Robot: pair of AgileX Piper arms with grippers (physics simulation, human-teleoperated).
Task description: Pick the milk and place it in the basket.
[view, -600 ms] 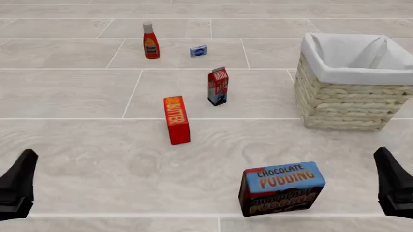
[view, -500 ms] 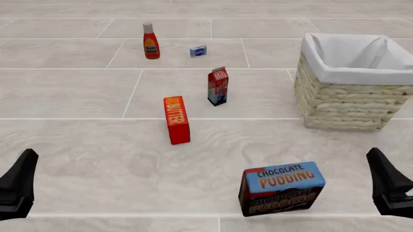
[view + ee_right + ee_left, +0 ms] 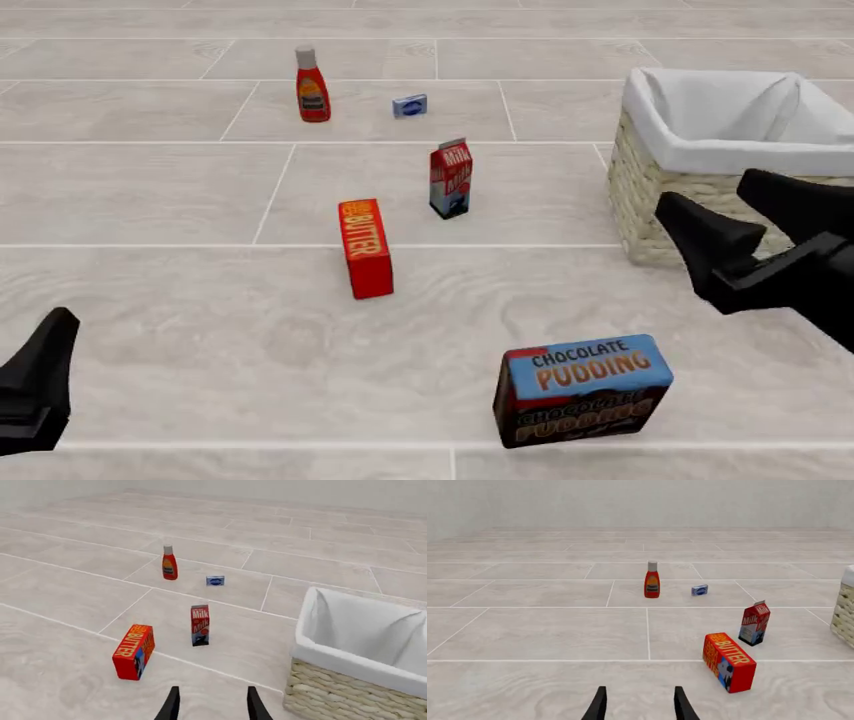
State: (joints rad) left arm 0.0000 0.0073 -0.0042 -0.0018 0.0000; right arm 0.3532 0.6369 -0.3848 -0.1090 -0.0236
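The milk [image 3: 451,180] is a small red, white and blue gable-top carton standing upright mid-table; it also shows in the left wrist view [image 3: 754,623] and the right wrist view [image 3: 199,625]. The basket [image 3: 635,205] is a large cream wicker one with white lining at the far right, also seen in the right wrist view [image 3: 347,692]. My right gripper [image 3: 701,187] is open and empty, raised in front of the basket's near side, right of the milk. My left gripper [image 3: 47,350] is open and empty at the near left edge; its fingers [image 3: 599,705] stand apart.
A red-orange butter box [image 3: 364,245] stands just near-left of the milk. A ketchup bottle [image 3: 311,85] and a small blue packet [image 3: 410,104] are at the back. A chocolate pudding box [image 3: 583,388] stands near the front, right of centre.
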